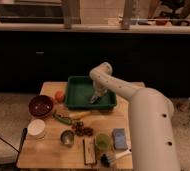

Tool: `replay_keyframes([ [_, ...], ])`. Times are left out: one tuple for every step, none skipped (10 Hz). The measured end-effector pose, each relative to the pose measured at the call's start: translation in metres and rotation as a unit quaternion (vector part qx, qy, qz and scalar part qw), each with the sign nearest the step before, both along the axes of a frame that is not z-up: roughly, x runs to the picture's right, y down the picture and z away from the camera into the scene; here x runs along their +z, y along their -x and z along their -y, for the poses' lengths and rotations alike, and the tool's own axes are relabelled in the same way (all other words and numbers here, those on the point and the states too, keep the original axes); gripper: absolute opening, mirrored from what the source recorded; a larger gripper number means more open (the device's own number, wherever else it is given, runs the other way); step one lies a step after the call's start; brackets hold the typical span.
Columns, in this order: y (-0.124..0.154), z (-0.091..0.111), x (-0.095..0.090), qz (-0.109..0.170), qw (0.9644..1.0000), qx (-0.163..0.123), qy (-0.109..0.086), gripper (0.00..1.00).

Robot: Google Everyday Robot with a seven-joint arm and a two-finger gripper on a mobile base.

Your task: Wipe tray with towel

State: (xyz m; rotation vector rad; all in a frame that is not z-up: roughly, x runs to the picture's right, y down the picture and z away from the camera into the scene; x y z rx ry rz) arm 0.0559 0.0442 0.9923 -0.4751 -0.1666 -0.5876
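pincer [94, 98]: inside tray [78, 100], right half | grip: cannot tell

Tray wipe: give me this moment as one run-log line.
phase: wiping | gripper: down inside green tray, right half | towel: under gripper on tray floor | orange: left of tray on table

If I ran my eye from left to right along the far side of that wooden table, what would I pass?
dark red bowl → orange fruit → green tray → end effector, reaching down inside the tray's right part.
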Motion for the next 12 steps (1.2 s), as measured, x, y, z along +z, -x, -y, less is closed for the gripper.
replay_keyframes([
  [0.017, -0.007, -0.006, 0.025, 0.9996, -0.013, 0.006, 0.05],
  [0.027, -0.015, -0.013, 0.046, 0.9985, -0.026, 0.013, 0.05],
  [0.028, -0.022, -0.018, 0.056, 0.9976, -0.038, 0.017, 0.05],
  [0.026, -0.032, -0.027, 0.067, 0.9962, -0.051, 0.024, 0.05],
  [0.025, -0.035, -0.03, 0.069, 0.9957, -0.055, 0.026, 0.05],
  [0.021, -0.037, -0.032, 0.069, 0.9954, -0.059, 0.03, 0.05],
  [0.006, -0.038, -0.032, 0.062, 0.9957, -0.06, 0.034, 0.05],
  [-0.012, -0.038, -0.032, 0.05, 0.9964, -0.058, 0.035, 0.05],
  [-0.028, -0.035, -0.031, 0.037, 0.9972, -0.056, 0.035, 0.05],
  [-0.043, -0.032, -0.026, 0.021, 0.9978, -0.052, 0.035, 0.05],
  [-0.053, -0.026, -0.02, 0.007, 0.9984, -0.045, 0.034, 0.05],
  [-0.059, -0.02, -0.013, -0.007, 0.9987, -0.04, 0.032, 0.05],
])
